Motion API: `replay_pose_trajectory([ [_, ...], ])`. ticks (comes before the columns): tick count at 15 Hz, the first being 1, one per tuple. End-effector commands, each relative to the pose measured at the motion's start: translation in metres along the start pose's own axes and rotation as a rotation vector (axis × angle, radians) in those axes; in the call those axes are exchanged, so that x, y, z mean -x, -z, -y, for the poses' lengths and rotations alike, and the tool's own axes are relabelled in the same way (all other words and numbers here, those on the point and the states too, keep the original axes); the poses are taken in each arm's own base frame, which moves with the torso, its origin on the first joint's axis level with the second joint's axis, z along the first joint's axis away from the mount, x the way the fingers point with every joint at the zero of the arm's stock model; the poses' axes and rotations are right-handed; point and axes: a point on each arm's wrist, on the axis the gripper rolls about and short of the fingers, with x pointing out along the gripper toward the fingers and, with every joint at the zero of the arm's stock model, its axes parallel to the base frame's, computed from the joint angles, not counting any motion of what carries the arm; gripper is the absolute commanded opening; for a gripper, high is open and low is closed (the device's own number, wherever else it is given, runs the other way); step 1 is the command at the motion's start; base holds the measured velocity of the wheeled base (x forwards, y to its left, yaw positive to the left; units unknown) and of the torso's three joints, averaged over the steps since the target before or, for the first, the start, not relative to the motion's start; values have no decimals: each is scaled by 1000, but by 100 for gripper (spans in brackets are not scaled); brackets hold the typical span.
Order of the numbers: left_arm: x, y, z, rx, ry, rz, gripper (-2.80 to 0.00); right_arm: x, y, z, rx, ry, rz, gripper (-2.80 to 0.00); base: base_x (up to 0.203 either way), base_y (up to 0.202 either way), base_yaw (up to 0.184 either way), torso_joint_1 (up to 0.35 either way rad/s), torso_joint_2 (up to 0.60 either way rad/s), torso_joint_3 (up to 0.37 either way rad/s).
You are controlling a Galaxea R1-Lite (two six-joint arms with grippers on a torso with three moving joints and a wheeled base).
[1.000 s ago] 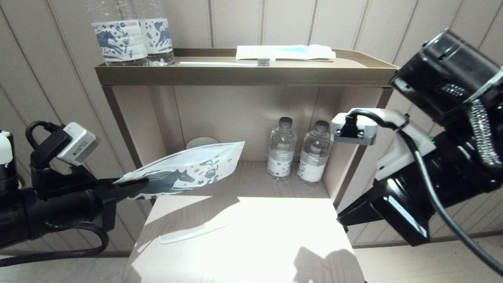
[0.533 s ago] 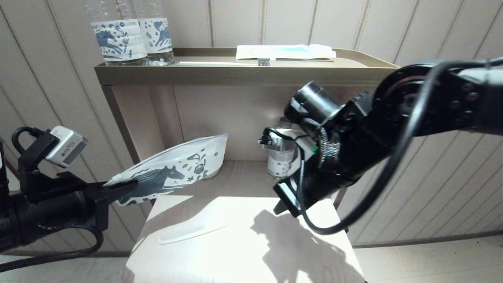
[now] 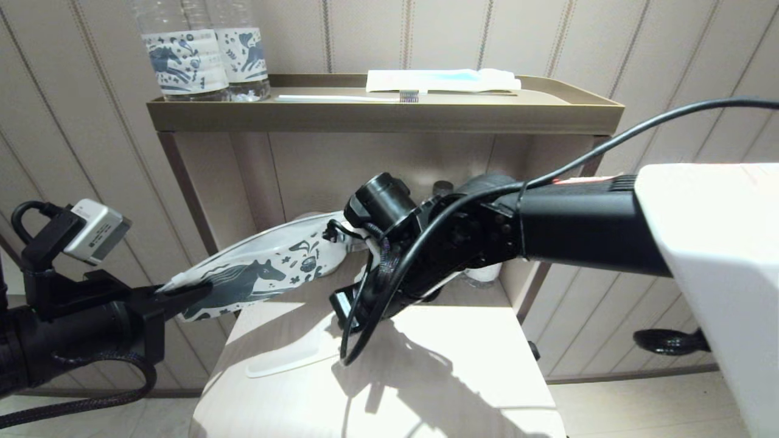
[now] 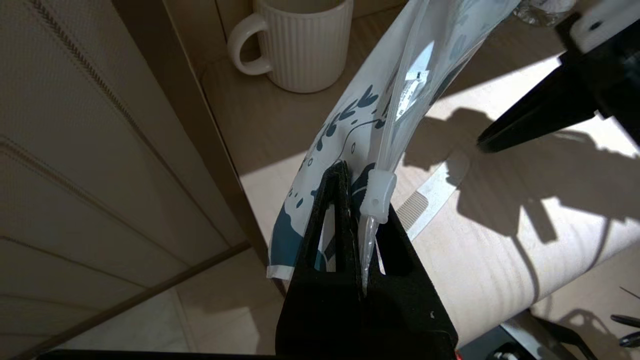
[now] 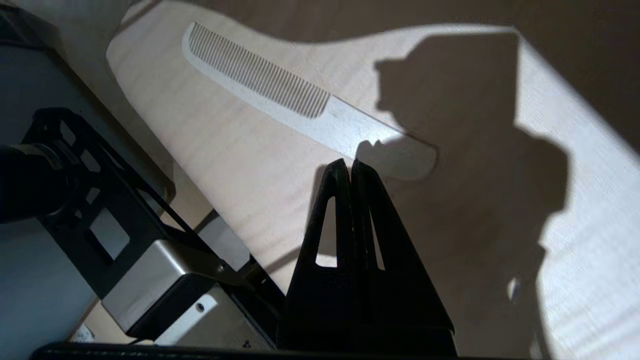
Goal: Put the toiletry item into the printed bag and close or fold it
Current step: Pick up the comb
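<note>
The left gripper (image 4: pixel 361 200) pinches the printed bag (image 3: pixel 261 267) by its zip end. The right gripper (image 5: pixel 351 167), closed and empty, hovers above the comb (image 5: pixel 300 102); only the wrist views show the teeth. No writing is legible.

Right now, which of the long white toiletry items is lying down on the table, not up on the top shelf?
The white comb, flat on the table below the right gripper. The toothbrush and the wrapped packet lie on the top shelf.
</note>
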Motion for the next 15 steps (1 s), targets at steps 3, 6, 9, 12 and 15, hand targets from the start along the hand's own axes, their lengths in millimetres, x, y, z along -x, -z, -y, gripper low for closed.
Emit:
replay_pose_trajectory([
  [3,0,2,0,-7,3,25,-280,-33,1,-1,16,-8,16,-280,0,0,0,0,0,0],
  [6,-1,4,1,-13,10,30,-280,-43,-1,0,31,-13,53,-280,0,0,0,0,0,0],
  [9,-3,7,4,-16,27,17,-280,-53,-1,2,35,-13,62,-280,0,0,0,0,0,0],
  [12,-4,10,6,-20,39,3,-280,-56,4,4,31,-6,38,-280,0,0,0,0,0,0],
  [15,-4,10,6,-17,39,5,-280,-59,9,7,26,0,15,-280,0,0,0,0,0,0],
])
